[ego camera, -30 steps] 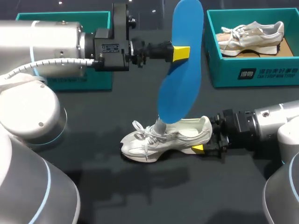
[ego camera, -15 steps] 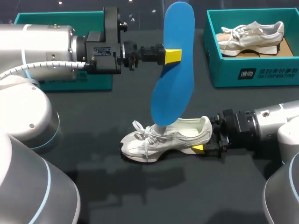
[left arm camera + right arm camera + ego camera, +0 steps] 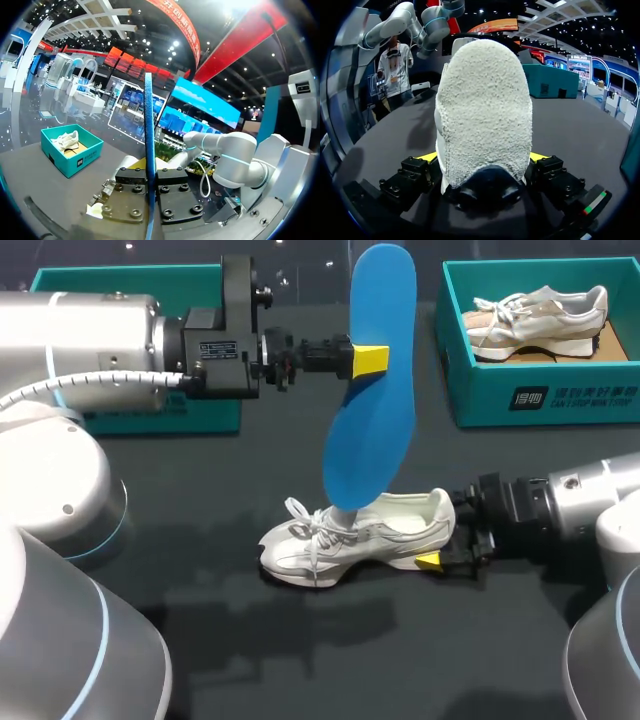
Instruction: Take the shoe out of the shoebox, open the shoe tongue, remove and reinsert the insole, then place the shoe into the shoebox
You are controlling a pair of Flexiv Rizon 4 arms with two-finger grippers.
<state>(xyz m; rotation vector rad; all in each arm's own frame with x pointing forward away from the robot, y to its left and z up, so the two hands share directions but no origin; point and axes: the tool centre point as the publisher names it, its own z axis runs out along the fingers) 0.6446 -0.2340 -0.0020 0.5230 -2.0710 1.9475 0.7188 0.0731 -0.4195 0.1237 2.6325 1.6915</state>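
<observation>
Jaws of your left gripper point(image 3: 368, 358) are pinching the blue insole point(image 3: 372, 400) from two sides, gripping it in its upper half, so the insole is hanging nearly upright above the table point(image 3: 250, 640). Your left arm is coming in level from the left side, well above the surface. In the left wrist view you are seeing the insole edge-on point(image 3: 148, 140), as a thin blue line running straight up from between the finger blocks.

The insole's lower end is hanging right over the opening of the white shoe point(image 3: 350, 537); you cannot tell from the head view whether it is touching the shoe or is just above it.

The shoe is standing on its sole near the middle of the table, outside any box, with its toe pointing toward your left side and its heel toward your right arm. Your right gripper point(image 3: 440, 558) is lying low at the table, and its fingers are clamping the heel between them. In the right wrist view the fuzzy heel point(image 3: 485, 110) is filling the space between the two yellow tips, one pressing on each side.

At the far right, the teal shoebox point(image 3: 480, 390) is sitting open with a second shoe point(image 3: 540, 320) lying inside it. Another teal box point(image 3: 150, 418) is sitting at the far left, mostly hidden behind your left arm.
</observation>
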